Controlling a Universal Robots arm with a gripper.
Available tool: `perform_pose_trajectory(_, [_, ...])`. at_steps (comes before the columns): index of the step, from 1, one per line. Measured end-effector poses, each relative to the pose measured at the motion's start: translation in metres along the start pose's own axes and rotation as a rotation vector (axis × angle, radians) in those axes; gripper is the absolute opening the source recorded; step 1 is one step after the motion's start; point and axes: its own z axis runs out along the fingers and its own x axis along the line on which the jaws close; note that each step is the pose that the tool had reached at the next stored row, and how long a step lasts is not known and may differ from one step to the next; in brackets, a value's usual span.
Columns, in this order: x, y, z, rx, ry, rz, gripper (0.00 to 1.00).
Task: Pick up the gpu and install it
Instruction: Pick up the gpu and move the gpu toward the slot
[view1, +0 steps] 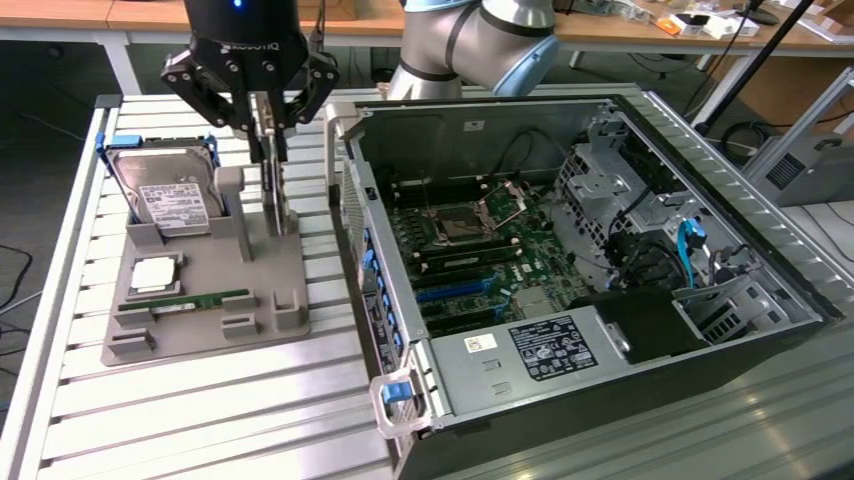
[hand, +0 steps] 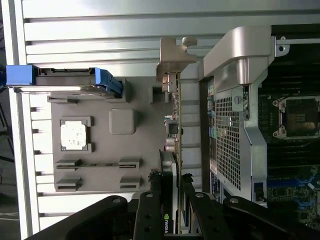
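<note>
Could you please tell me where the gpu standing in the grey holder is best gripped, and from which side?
Grip the gpu by its upper long edge, coming straight down: it stands on edge in the grey holder, both flat faces exposed.

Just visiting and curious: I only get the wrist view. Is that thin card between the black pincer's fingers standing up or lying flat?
Observer: Standing on edge. In the exterior view the thin flat gpu card rises upright from the grey plastic holder tray, with the black pincer closed on its top edge.
Operator: What is the blue-ended thing beside it?
Observer: A silver hard drive. Its white label faces the exterior camera, and it leans upright in the same tray.
Operator: And the computer?
Observer: The open dark computer case lies on its side, with a grey power supply box at the end nearest that camera.
</note>
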Motion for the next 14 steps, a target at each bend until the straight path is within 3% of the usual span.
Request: perform_pose_trajectory(14, [-0.0003,0.0002,-0.0102,-0.0022,0.0000,0.000,0.27])
